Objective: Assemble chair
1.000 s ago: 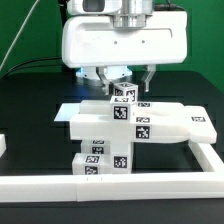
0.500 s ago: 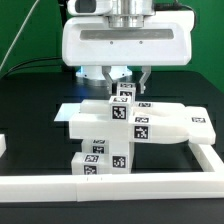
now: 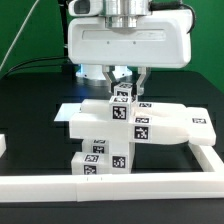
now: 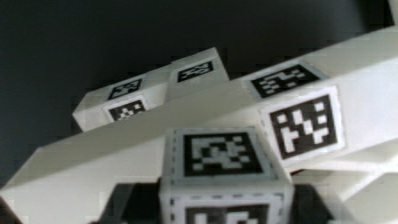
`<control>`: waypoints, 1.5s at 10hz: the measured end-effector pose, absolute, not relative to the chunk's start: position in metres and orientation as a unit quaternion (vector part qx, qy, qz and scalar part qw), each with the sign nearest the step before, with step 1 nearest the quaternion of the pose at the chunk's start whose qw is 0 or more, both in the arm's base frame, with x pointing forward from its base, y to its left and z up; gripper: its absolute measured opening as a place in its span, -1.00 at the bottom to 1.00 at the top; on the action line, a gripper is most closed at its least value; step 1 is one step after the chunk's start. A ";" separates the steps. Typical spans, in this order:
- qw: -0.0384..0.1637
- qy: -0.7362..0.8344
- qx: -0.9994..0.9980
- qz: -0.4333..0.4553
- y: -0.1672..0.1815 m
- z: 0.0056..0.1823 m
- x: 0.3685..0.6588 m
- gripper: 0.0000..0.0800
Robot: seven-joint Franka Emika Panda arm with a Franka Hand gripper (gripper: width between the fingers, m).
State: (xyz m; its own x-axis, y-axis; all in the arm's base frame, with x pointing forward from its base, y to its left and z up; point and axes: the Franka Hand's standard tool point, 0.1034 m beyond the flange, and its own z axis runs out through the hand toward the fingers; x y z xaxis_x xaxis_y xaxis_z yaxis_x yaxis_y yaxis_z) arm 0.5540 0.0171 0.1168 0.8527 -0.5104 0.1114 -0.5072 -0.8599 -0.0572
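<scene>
The big white robot gripper (image 3: 122, 82) pinches 1 small white tagged block (image 3: 124, 95) (go slow!) atop the chunky white plastic chair (image 3: 135, 128).

Chair (image 3: 125, 130) and rails (image 3: 140, 183) on black table (image 3: 35, 100)

Bright, even overhead light outside; the wrist view is soft and blurred.

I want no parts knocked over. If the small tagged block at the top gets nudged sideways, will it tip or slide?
The small block looks rigid, with flat faces, so it should not roll. Perched above the wider chair parts, it may tip if loose. The tool straddles it, which may steady it; the grip is unclear.
</scene>
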 end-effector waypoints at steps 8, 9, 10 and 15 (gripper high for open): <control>-0.018 -0.073 -0.995 -0.058 0.024 0.114 0.550 0.62; -0.020 -0.111 -0.992 -0.057 0.024 0.114 0.550 0.62; -0.028 -0.176 -0.983 -0.055 0.023 0.114 0.550 0.62; -0.036 -0.191 -0.979 -0.059 0.020 0.114 0.552 0.12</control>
State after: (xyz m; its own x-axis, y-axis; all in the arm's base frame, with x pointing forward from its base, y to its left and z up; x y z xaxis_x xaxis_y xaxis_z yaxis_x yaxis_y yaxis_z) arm 0.5523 0.0201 0.1144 0.9197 0.3792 0.1015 0.3706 -0.9240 0.0937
